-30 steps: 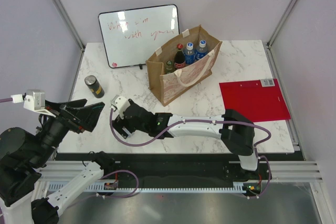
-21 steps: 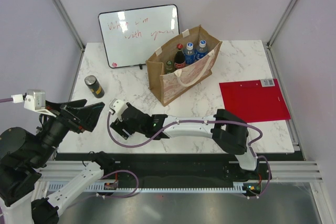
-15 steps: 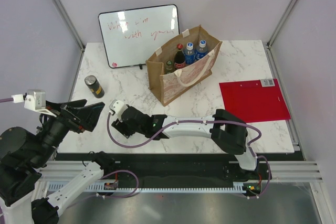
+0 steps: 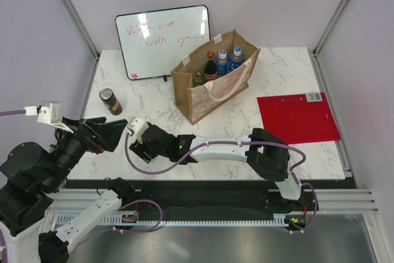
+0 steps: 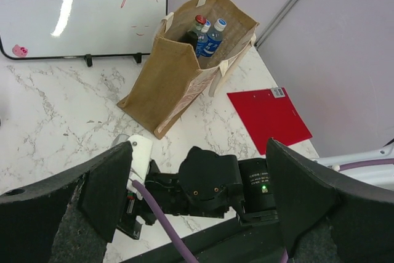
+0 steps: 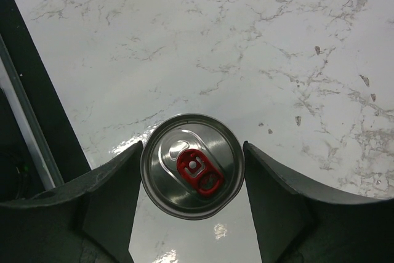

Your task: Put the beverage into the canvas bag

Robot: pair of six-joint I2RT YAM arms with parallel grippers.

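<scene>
Right wrist view: the silver aluminium can with a red pull tab [image 6: 192,165] stands upright near the edge of the white marbled desk [image 6: 277,41], clasped by the right fingers [image 6: 108,201]. The tall tan canvas bag [image 4: 212,87] stands well apart. The left fingers [image 5: 104,183] are spread wide and hold nothing.

We see a white marble-patterned table [image 4: 271,66] with grey veins. At its back edge a whiteboard [image 4: 163,41] with red writing stands on small black feet. Just to the right of it the canvas bag [image 4: 203,100] stands upright on the tabletop. A dark can [image 4: 110,101] stands upright near the left edge, well apart from the bag. A flat red folder [image 4: 297,117] lies towards the right edge. Near the front edge a silver-topped can [image 6: 192,165] with a red tab stands upright on the marble
</scene>
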